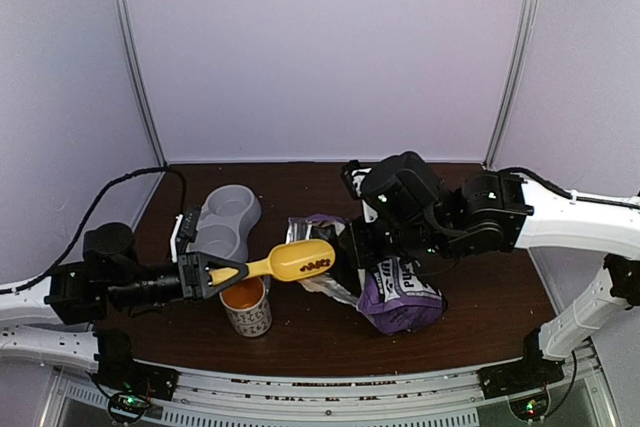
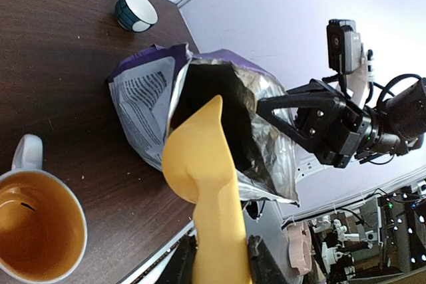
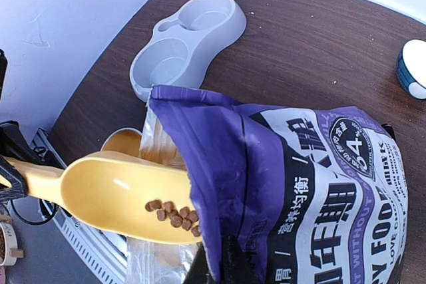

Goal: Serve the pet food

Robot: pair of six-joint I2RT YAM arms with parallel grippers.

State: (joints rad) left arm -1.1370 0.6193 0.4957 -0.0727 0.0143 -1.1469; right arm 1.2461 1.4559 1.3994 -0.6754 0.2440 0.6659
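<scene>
Hidden: inside of purple bag (image 2: 213, 98), dark, contents indiscernible; most of right gripper (image 3: 223, 265), behind bag rim, pinched shut on it. Clamped on yellow scoop (image 1: 300, 260) handle: left gripper (image 1: 210, 272). In scoop bowl, at bag mouth, near mug (image 1: 246, 307): small heap of pet food (image 3: 174, 215).

The pet food (image 3: 174, 215) was just a small clump of brown dry pellets, lying loose in the bowl of the yellow scoop (image 3: 106, 194). They were bunched at the end right by the open mouth of the purple bag (image 3: 299, 184). Barely a handful, honestly.
</scene>
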